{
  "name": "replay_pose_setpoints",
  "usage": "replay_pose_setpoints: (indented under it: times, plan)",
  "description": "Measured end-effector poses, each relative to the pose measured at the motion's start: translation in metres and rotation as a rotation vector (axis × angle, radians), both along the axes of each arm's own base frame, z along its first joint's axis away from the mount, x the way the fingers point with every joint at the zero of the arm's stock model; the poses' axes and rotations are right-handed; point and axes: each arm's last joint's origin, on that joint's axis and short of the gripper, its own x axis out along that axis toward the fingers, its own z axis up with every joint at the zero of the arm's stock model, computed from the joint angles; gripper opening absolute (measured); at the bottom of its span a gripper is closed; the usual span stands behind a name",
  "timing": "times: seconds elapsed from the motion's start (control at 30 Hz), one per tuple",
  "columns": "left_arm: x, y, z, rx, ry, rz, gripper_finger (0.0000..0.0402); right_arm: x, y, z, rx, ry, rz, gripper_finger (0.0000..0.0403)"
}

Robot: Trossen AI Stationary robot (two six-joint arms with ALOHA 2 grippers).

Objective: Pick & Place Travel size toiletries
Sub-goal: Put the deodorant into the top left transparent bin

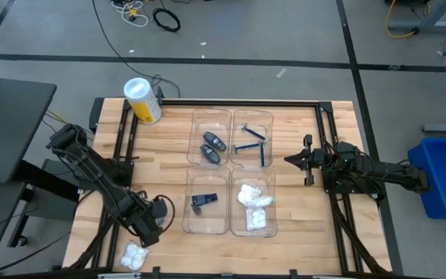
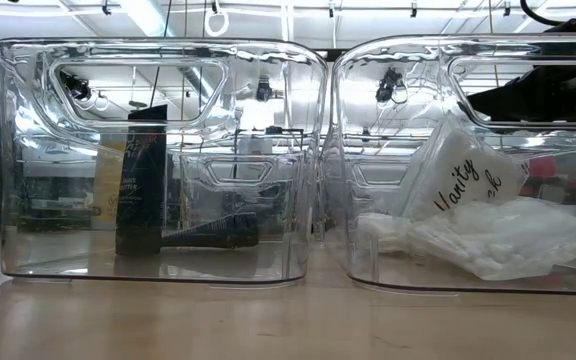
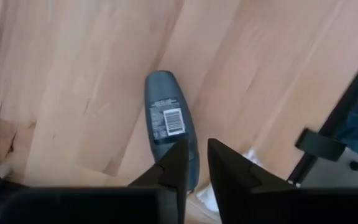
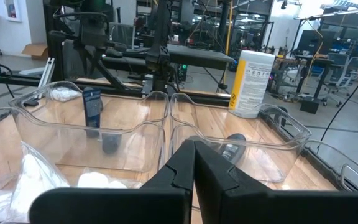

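A dark grey oval tube [image 3: 168, 115] with a barcode label lies flat on the wooden table. My left gripper [image 3: 197, 146] points down over the tube's near end, its fingers a narrow gap apart and not seen touching it. In the high view the left gripper [image 1: 150, 226] stands near the table's front left corner and hides the tube. A white crinkly packet [image 1: 134, 256] lies beside it on the table. My right gripper [image 1: 293, 160] waits shut at the table's right, pointing level toward the trays.
Four clear trays [image 1: 210, 115] stand mid-table. They hold two grey tubes [image 1: 213, 147], blue razors [image 1: 252, 144], a dark piece [image 1: 204, 200] and white packets [image 1: 254, 203]. A yellow-and-white cylinder [image 1: 143, 101] stands at the far left. Black frame rails [image 1: 122, 139] run along the table's sides.
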Motion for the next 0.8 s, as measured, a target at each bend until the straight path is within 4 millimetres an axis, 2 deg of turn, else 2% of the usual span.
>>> replay_pose_setpoints:
  times: [0.37,0.57,0.8]
  plan:
    - [-0.002,0.002,-0.002,0.019,0.020,0.021,0.0173,0.000,0.000,0.000,0.000,0.000,0.000,0.0013]
    - [-0.009,0.006,-0.020,0.006,0.113,0.106,0.0245,0.000,0.000,0.000,0.000,0.000,0.000,0.0014]
    - [-0.014,0.009,-0.036,-0.009,0.152,0.071,0.0319,0.000,0.000,0.000,0.000,0.000,0.000,0.0014]
